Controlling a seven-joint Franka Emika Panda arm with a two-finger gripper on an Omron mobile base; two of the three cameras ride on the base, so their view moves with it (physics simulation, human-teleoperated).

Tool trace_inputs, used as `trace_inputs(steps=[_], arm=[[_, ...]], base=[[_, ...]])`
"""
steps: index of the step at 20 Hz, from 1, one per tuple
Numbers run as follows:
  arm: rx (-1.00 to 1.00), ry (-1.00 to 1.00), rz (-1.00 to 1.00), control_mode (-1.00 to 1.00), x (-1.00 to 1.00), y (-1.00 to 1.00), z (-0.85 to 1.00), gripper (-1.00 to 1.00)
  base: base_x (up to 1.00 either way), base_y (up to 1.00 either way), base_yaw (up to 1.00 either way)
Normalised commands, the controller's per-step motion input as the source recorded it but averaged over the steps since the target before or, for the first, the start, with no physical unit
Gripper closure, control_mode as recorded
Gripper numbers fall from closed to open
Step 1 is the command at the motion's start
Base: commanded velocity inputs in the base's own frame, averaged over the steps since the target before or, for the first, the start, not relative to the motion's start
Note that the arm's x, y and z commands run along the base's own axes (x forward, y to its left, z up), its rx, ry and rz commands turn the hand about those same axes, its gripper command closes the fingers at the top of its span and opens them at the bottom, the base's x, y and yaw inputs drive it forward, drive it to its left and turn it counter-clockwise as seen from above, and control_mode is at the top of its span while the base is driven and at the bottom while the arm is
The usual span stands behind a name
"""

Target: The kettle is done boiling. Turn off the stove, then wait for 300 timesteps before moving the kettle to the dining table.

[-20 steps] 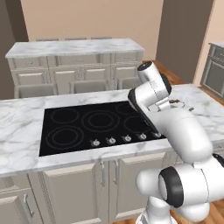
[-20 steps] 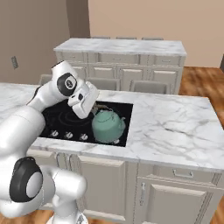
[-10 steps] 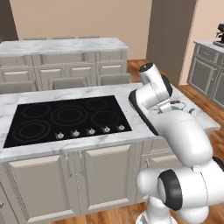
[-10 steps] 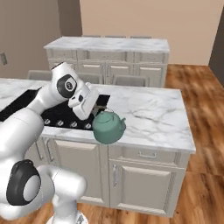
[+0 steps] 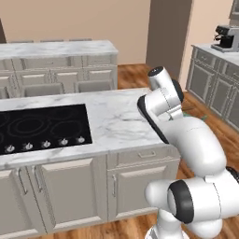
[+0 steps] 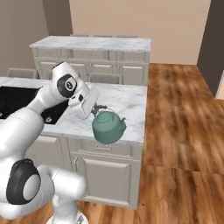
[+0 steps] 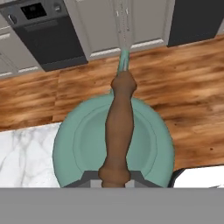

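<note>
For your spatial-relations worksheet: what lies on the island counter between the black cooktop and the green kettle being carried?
In the right base view, bare marble counter separates the cooktop from the kettle; the end effector and arm hang over that stretch.

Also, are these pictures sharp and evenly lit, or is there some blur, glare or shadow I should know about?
Left base view: even flat light, slightly soft, no glare on the black stove. Right base view: the kettle is clear, with no shadow on the marble under it. Hand view: the kettle and its brown handle grip loom large and fairly crisp; the wood floor behind is more smeared.
</note>
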Motion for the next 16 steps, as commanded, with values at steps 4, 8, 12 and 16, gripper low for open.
trace_inputs(steps=[4,8,12,16], arm=[[0.00,0.00,0.00,1.00,0.00,0.00,0.00,1.00],[0.00,0.00,0.00,1.00,0.00,0.00,0.00,1.00],[0.00,0.00,0.00,1.00,0.00,0.00,0.00,1.00],[0.00,0.00,0.00,1.00,0.00,0.00,0.00,1.00]], base=[[-0.02,-1.00,0.08],[-0.02,-1.00,0.11],[0.13,-1.00,0.14],[0.33,-1.00,0.17]])
